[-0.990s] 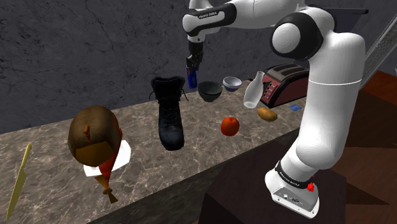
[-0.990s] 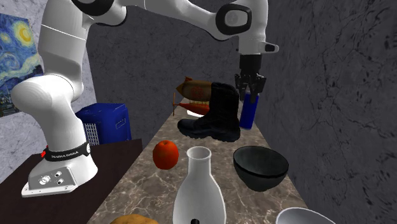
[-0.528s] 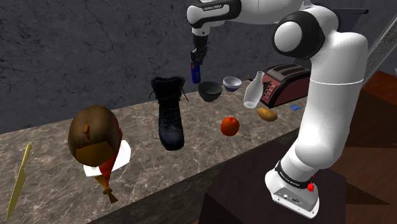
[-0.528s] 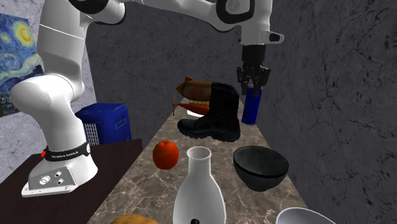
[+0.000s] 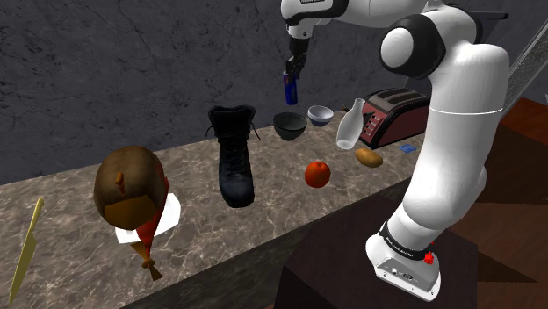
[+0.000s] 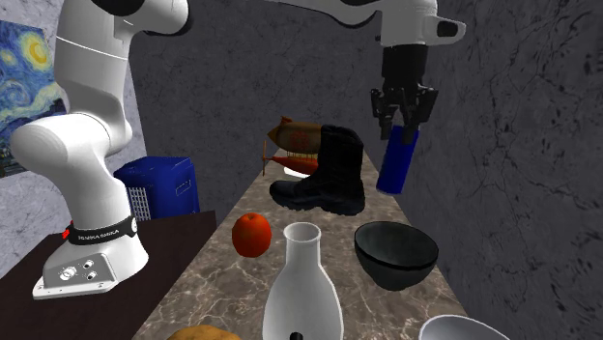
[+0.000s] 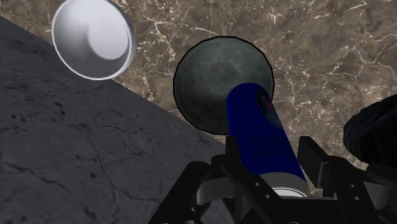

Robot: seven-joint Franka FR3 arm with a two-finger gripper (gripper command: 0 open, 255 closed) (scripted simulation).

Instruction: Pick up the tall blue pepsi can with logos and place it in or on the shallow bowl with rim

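My gripper (image 5: 292, 68) is shut on the top of a tall blue can (image 5: 289, 86), which hangs clear of the marble counter (image 5: 263, 219). In the second exterior view the can (image 6: 397, 162) tilts slightly below the gripper (image 6: 402, 121), beside the black boot (image 6: 324, 174). A dark grey bowl (image 5: 290, 125) sits just below and ahead of the can, and a smaller white bowl (image 5: 320, 115) stands beyond it. In the wrist view the can (image 7: 264, 137) is clasped by the gripper (image 7: 270, 159), its lower end over the dark bowl (image 7: 207, 83); the white bowl (image 7: 93, 38) lies farther off by the wall.
A black boot (image 5: 235, 154), a red-orange fruit (image 5: 317, 173), a white bottle (image 5: 349, 122), a red toaster (image 5: 395, 112) and a brown lump (image 5: 369, 158) stand on the counter. A brown model airship (image 5: 130, 184) and a yellow knife (image 5: 25, 250) lie toward the shoulder view's left. A dark wall runs close behind.
The gripper has risen with the can and carried it toward the shoulder view's right, from beside the boot to above the dark bowl.
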